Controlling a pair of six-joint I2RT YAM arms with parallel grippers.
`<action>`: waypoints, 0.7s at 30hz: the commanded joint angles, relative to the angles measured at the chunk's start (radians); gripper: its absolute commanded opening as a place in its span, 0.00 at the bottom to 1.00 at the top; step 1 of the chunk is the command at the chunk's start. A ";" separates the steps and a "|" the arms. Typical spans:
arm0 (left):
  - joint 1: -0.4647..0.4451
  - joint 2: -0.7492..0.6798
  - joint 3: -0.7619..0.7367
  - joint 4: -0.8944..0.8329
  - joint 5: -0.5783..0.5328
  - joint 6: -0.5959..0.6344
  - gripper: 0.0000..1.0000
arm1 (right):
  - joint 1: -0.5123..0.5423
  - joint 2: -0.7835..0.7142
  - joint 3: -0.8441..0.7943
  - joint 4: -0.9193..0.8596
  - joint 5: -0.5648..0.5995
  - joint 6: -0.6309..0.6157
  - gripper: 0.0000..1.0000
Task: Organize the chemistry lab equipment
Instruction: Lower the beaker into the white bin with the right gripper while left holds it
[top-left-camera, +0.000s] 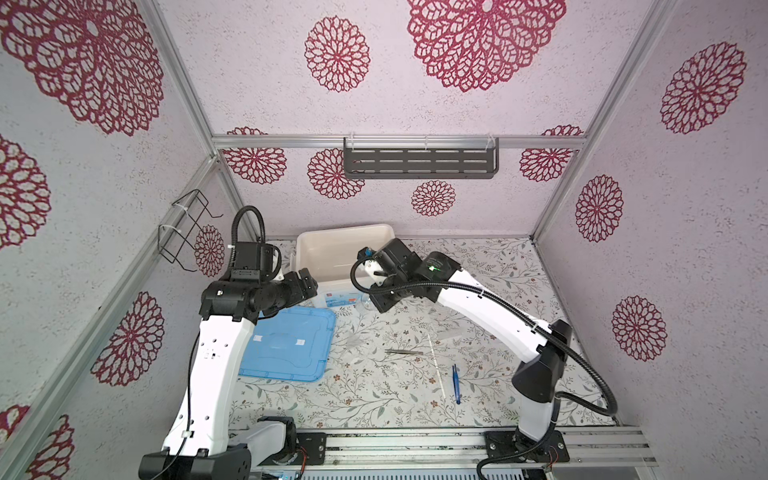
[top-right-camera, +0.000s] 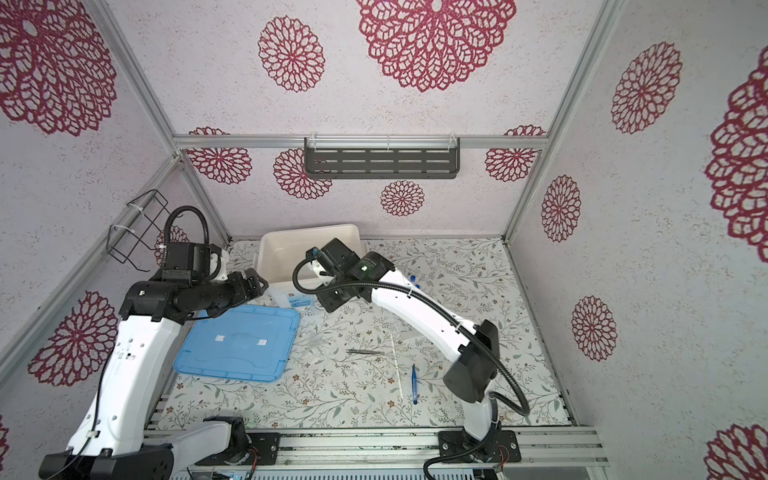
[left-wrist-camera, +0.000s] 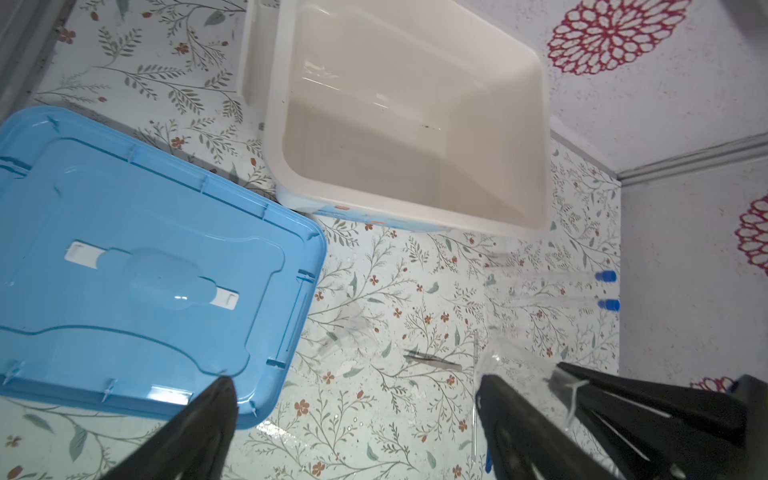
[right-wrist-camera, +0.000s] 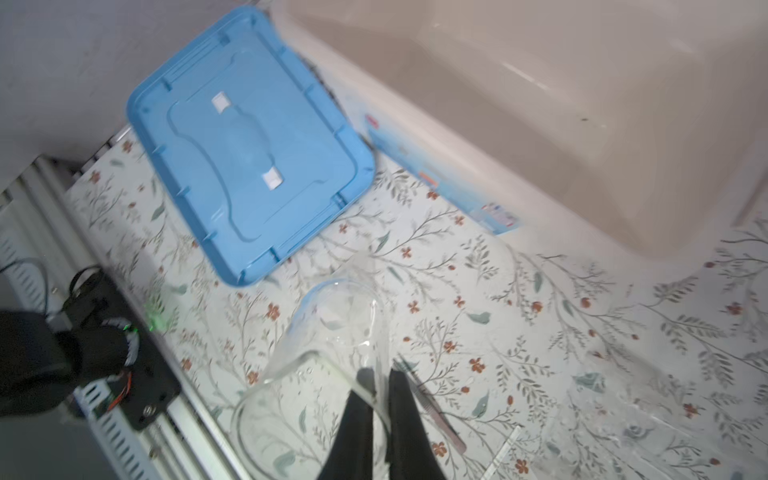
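An aluminium rail (top-left-camera: 415, 446) runs along the near edge and carries the bases of two white-and-black robot arms. Beyond it lies the bench (top-left-camera: 374, 399), covered by a pale sheet printed with grey-green sprigs and small rust-red flowers.

On the near right of the bench, blue plastic tweezers (top-left-camera: 456, 384) lie just beside a thin white rod (top-left-camera: 437, 365), both pointing near to far. Grey metal tweezers (top-left-camera: 403, 352) lie crosswise just left of the rod. Further left is a small clear glass piece (left-wrist-camera: 353, 328), hard to make out. Left of that, a blue lid (top-left-camera: 286, 347) lies flat on the left half of the bench.

In the middle, the right pincer (right-wrist-camera: 380, 374) is clamped on the wall of a clear beaker (right-wrist-camera: 332, 324), just in front of a white box (top-left-camera: 328, 253). The beaker's base is clear of the bench. The left pincer (left-wrist-camera: 355, 380) hangs with its jaws spread wide and nothing between them, above the lid's far edge by the box's near left corner.

The box stands at the far side, left of centre. Two clear test tubes with blue caps (left-wrist-camera: 605, 276) lie side by side on the bench to its right.

Three pale, textured walls with crimson flower medallions enclose the space, joined by aluminium posts. A dark slotted shelf (top-left-camera: 419, 162) hangs on the far wall and a black wire rack (top-left-camera: 187, 232) on the left wall.
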 joint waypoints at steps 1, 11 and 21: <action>0.036 0.100 0.037 0.052 -0.045 -0.019 0.90 | -0.011 0.109 0.221 -0.148 0.160 0.094 0.00; 0.041 0.368 0.153 0.167 -0.154 0.061 0.80 | -0.068 0.180 0.278 -0.037 0.209 0.112 0.00; 0.029 0.497 0.190 0.138 -0.174 0.125 0.70 | -0.158 0.236 0.275 0.000 0.104 0.030 0.00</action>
